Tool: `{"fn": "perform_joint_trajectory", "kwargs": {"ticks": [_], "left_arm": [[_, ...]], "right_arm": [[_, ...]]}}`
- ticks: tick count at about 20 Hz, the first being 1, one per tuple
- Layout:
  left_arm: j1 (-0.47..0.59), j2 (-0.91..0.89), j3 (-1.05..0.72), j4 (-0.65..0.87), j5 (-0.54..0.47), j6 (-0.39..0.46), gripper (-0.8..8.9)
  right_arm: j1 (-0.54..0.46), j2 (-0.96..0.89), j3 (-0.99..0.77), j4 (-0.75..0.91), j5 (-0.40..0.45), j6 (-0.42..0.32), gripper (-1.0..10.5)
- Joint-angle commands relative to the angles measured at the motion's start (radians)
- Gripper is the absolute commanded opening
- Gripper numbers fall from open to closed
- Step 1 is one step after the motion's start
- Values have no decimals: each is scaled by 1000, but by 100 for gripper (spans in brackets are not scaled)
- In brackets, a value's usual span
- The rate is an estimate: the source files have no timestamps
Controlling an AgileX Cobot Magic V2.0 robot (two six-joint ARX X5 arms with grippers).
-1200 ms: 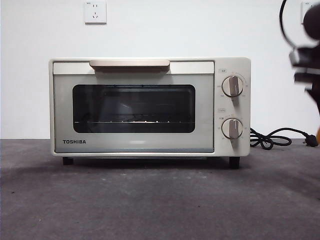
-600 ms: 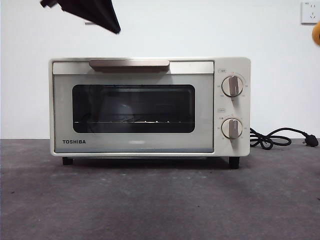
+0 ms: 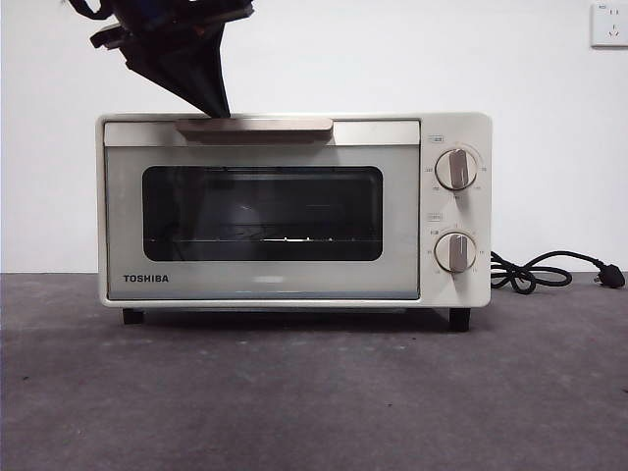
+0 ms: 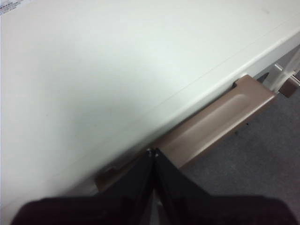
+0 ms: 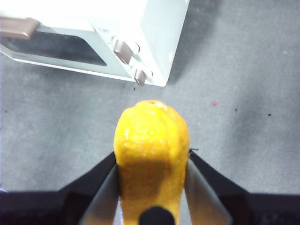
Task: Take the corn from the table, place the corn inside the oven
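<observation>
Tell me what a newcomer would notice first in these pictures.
The cream oven fills the middle of the table, its door shut. The left gripper comes down from the upper left, jaws shut, its tip at the left end of the handle. The right gripper holds the bright yellow corn high over the table, on the oven's knob side.

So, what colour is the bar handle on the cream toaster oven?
Beige-brown bar handle, clearest in the left wrist view.
</observation>
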Motion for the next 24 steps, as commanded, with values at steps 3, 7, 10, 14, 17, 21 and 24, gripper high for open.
{"fn": "perform_joint_trajectory", "kwargs": {"ticks": [3, 7, 10, 14, 17, 21, 24], "left_arm": [[-6, 35, -8, -88, 8, 15, -6], [-24, 35, -8, -176, 10, 11, -6], [-51, 35, -8, -240, 56, -1, -6], [-98, 35, -8, -321, 150, -8, -6], [-150, 35, -8, -362, 163, -8, -6], [-201, 35, -8, -396, 164, -9, -6], [-230, 35, -8, -442, 164, -15, -6]], "right_arm": [[1, -2, 29, -20, -1, -19, -9], [1, -2, 29, -24, -2, -22, -10], [1, -2, 29, -24, -2, -23, -9], [1, -2, 29, -24, -2, -26, -9], [1, -2, 29, -27, -2, -26, -9], [1, -2, 29, -43, -2, -39, -9], [1, -2, 29, -56, -13, -46, -9]]}}
